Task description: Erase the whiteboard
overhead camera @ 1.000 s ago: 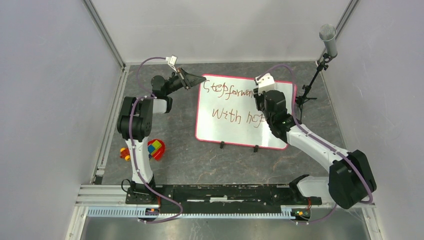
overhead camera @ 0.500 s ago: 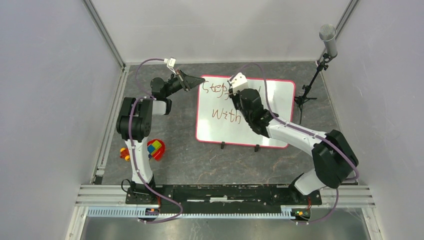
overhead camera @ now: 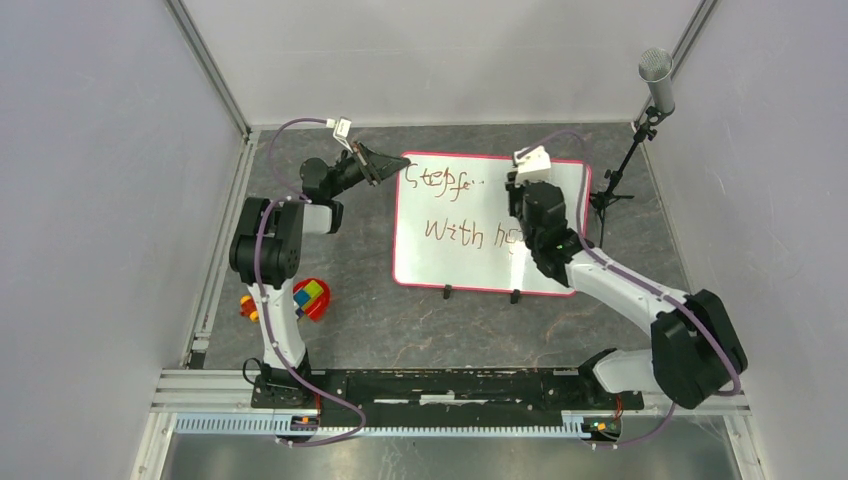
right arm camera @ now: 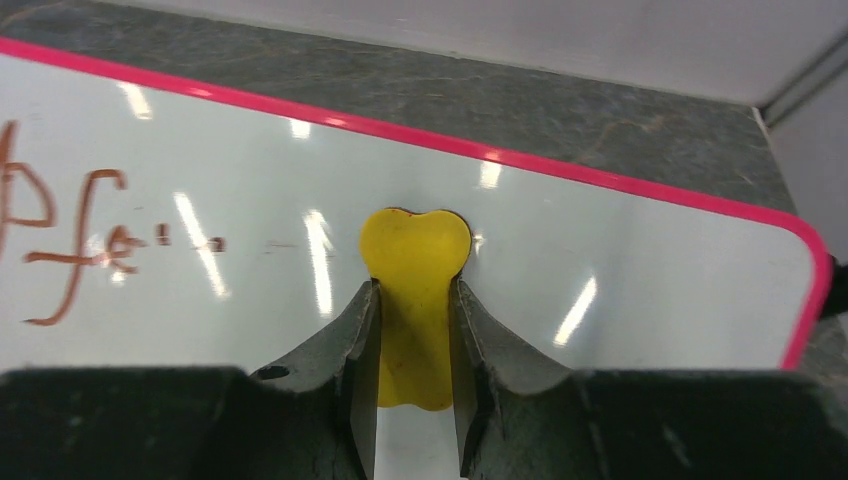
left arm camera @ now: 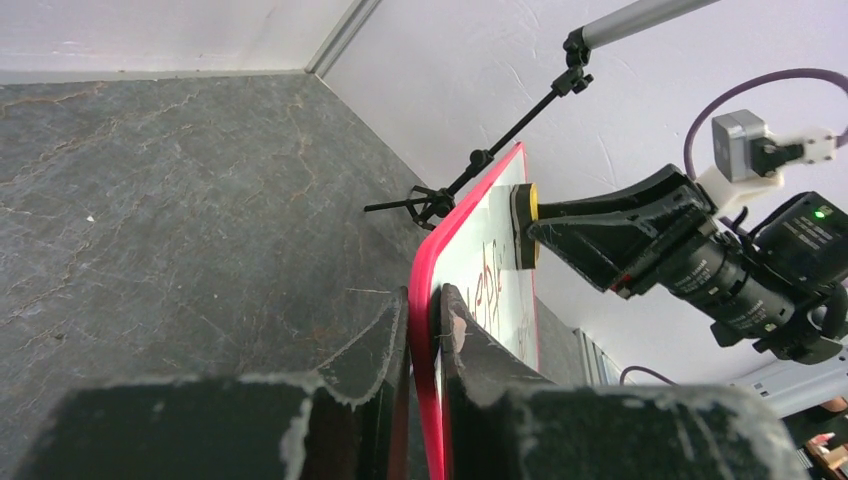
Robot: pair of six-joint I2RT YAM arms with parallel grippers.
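The whiteboard [overhead camera: 465,215] has a red-pink frame and stands tilted on two black feet, with brown writing on its left part. My left gripper [overhead camera: 393,163] is shut on the board's top left edge; in the left wrist view the red frame [left arm camera: 425,330] sits between the jaws. My right gripper [overhead camera: 515,190] is shut on a yellow eraser [right arm camera: 413,300] pressed flat on the board [right arm camera: 620,270], right of the remaining letters [right arm camera: 60,235]. The eraser also shows in the left wrist view [left arm camera: 524,225].
A microphone stand [overhead camera: 628,150] stands just past the board's right edge. Coloured toy blocks [overhead camera: 310,297] lie on the dark floor by the left arm's base. Grey walls close in on three sides.
My right gripper swept the eraser left over the top line, then back right. The end of the top line is wiped away. The left gripper has stayed put.
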